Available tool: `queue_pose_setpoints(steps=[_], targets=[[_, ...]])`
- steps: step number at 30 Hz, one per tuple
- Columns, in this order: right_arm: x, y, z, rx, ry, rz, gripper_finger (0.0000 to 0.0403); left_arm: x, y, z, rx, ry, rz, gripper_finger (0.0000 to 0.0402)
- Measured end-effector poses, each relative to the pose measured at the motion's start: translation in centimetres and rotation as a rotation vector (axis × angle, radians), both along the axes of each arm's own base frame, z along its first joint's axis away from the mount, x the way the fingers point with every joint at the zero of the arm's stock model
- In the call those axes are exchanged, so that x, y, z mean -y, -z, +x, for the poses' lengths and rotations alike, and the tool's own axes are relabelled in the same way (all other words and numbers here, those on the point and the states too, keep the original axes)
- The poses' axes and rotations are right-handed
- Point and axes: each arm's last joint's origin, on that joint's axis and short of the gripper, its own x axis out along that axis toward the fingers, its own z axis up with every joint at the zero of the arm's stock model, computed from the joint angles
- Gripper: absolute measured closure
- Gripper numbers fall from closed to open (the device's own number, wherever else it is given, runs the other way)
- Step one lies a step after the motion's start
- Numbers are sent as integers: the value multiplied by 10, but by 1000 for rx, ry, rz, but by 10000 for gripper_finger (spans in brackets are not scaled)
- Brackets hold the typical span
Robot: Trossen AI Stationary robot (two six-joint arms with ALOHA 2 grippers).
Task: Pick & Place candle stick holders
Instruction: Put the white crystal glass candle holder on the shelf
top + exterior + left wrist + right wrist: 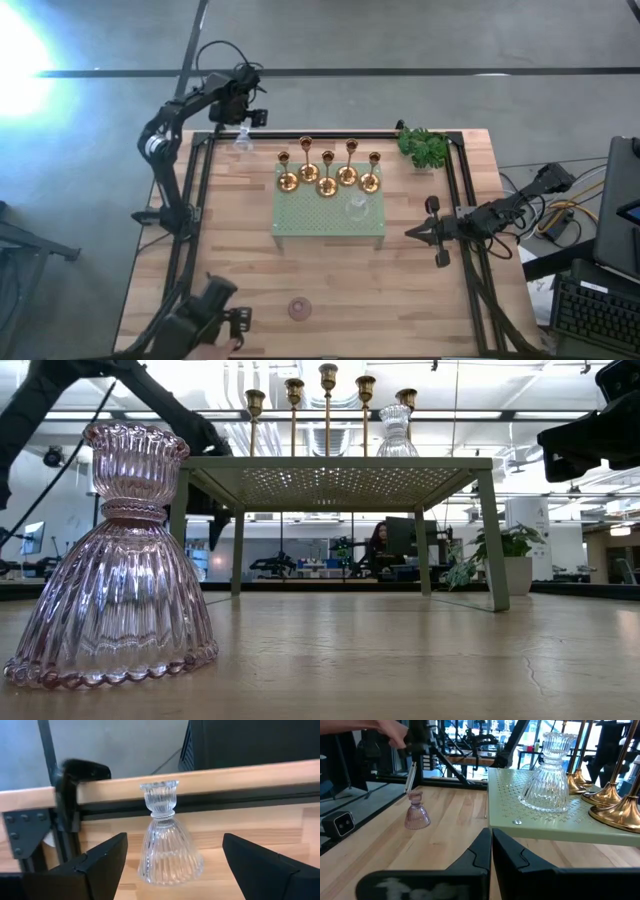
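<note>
Five gold-brass candle stick holders (327, 176) stand on their round bases in a row on the far part of the pale green tray (300, 225). A clear glass holder (356, 207) stands beside them on the tray (547, 777). A second clear glass holder (167, 845) stands on the table at the far left (242, 143). My left gripper (172, 865) is open there, one finger on either side of this holder, not touching it. A pinkish glass holder (299, 308) stands on its wide base near the near edge (115, 560). My right gripper (491, 845) is shut and empty at the tray's right (425, 232).
A green leafy plant stands in a pot at the far right. The tray stands raised on legs (492, 540). A black frame rail (200, 800) runs along the far edge behind the clear holder. A person's hand (395, 732) holds a dark device (205, 312) at the near left corner.
</note>
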Motion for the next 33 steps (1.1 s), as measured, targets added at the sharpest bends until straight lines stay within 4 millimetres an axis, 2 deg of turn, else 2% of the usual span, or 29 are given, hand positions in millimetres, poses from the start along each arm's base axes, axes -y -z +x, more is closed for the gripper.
queue_pose_setpoints(steps=[13, 27, 33], targets=[[0, 0, 0, 0, 0, 0, 394, -16, 36, -1, -29, -12, -93, 74], [0, 0, 0, 0, 1, 0, 394, -31, 62, 2, -19, -27, -96, 74], [0, 0, 0, 0, 0, 0, 394, -34, 66, 3, -15, -30, -94, 76]])
